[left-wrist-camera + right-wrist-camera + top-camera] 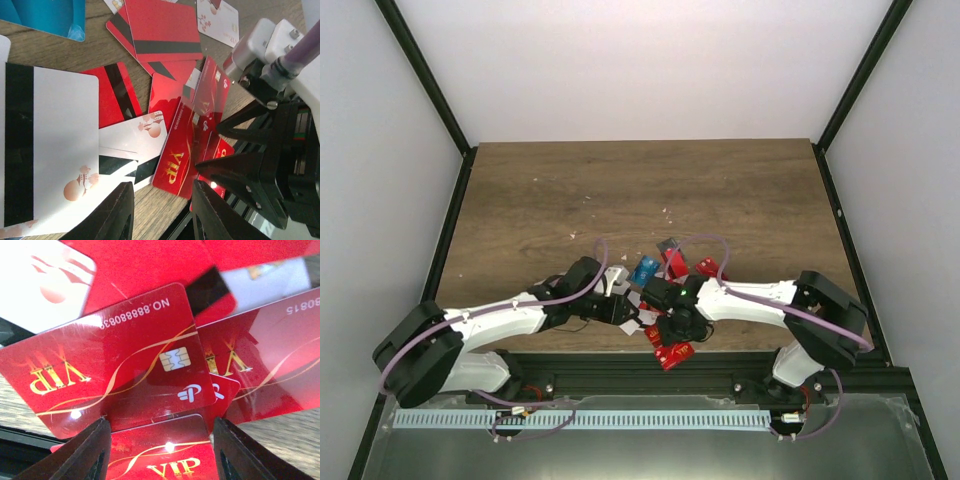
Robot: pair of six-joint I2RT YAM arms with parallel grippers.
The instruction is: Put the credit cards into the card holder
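The credit cards [665, 268] lie in a loose heap near the table's front edge, mostly red, with a blue one [645, 270]. My left gripper [161, 186] is open over bare wood, with a white black-striped card [55, 145] and a red VIP card [175, 165] just beyond its fingertips. My right gripper [160, 422] is open, and a red VIP card [165, 455] lies below the gap between its fingers. Just past its fingertips a red chip card [125, 360] is tilted up. In the top view the two grippers, left [623, 308] and right [672, 328], nearly meet. The card holder is out of view.
One red card [672, 355] overhangs the table's front edge onto the black frame [620, 372]. The right arm's black gripper [207, 149] is close beside my left fingers. Dark posts [430, 90] line both sides. Small white crumbs [585, 205] dot the wooden table [640, 180].
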